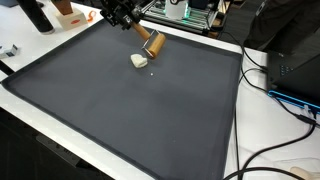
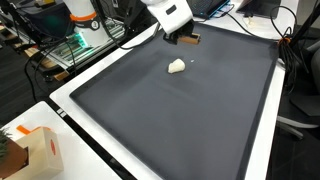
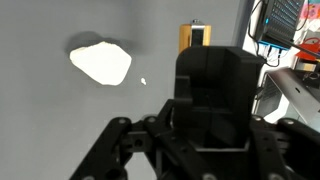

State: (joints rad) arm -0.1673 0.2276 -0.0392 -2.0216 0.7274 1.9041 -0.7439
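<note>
Near one edge of the mat (image 1: 70, 95), my gripper (image 1: 133, 24) sits right at a brown roller (image 1: 152, 43), white lump (image 1: 139, 61) just beside it, the pincer's clamped on the roller.

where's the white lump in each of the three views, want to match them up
In an exterior view: white lump on the dark mat, upper middle, just below-left of the brown roller.
In an exterior view: upper middle, below-left of the roller.
Wrist view: upper left, roller at top centre.
Shared landmark: the brown roller beside it.
</note>
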